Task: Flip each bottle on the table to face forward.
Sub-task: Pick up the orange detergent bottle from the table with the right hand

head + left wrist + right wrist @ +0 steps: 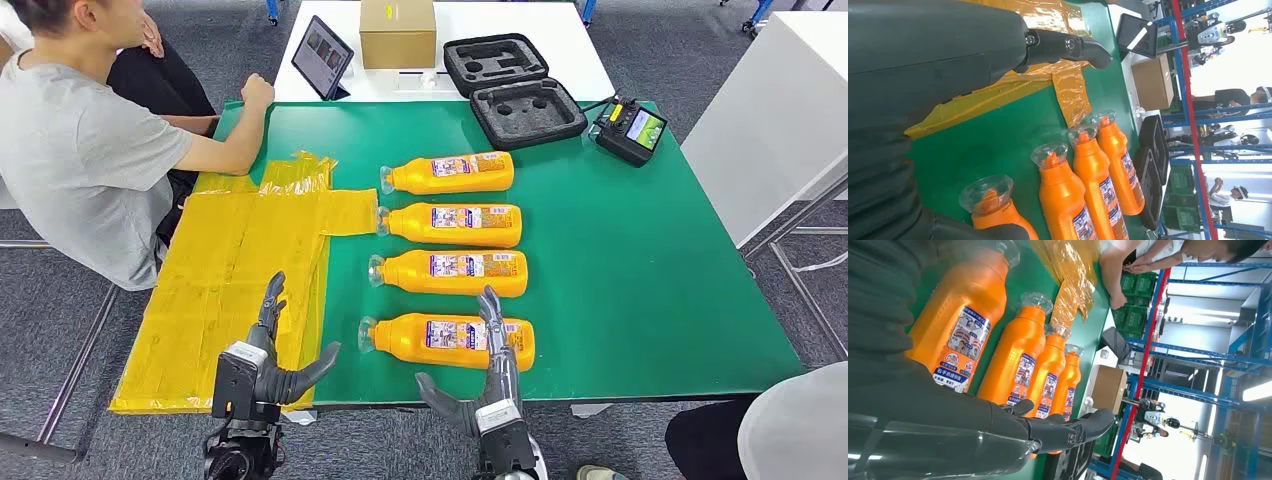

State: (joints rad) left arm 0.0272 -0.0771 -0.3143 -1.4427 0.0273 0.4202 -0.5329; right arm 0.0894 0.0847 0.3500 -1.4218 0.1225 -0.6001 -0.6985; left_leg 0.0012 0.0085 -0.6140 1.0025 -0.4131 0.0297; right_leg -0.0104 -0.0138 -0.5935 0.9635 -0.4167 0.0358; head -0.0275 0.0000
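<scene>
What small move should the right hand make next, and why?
Probably lower the right hand and close it around the nearest bottle. Its fingers are spread, holding nothing, and already reach over the base end of that bottle, first in the row of four lying on the green table. The left hand is also open, over the yellow sheet.

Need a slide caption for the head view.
Four orange bottles lie in a column on the green table; both hands open at the near edge.

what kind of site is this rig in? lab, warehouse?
Likely a robotics test lab inside an industrial hall: a green test table, blue storage racking stacked with green crates, and another robot standing by it.
</scene>
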